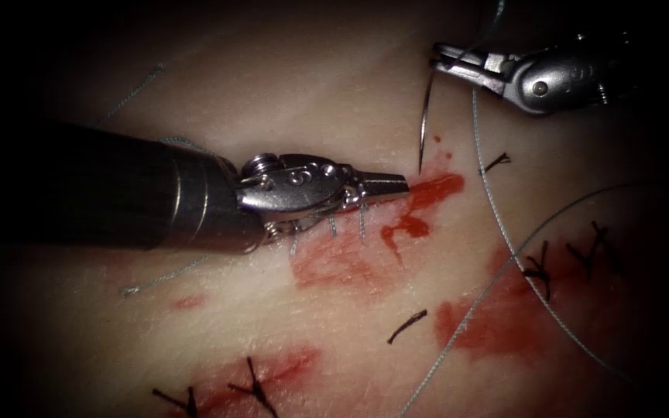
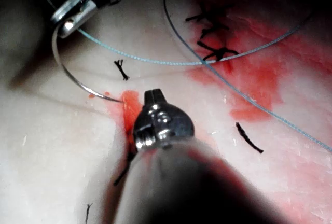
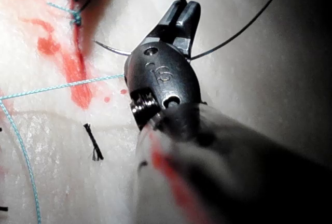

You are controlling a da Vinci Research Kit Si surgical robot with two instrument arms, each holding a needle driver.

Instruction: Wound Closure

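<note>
2 tools over the tissue [image 1: 334, 85]. Right tool [image 1: 447, 60]: jaws closed on the needle [image 1: 424, 124] at its thread end; the curve hangs below them, tip just above the surface behind the cut [image 1: 420, 197], not in it. Left tool [image 1: 396, 186]: jaws closed, empty, tips at the cut beside the red fluid [image 1: 435, 190], near the needle tip. Thread [image 1: 497, 224] trails right.

the endoscope view is bright at its middle and falls off to black toward every edge and corner. glare sits on the metal of the left tool [image 1: 385, 186] and right tool [image 1: 458, 63]. in the left wrist view the tissue [image 2: 46, 151] is strongly lit and the near shaft is blurred, casting a dark shadow. the right wrist view blurs its near shaft too.
</note>
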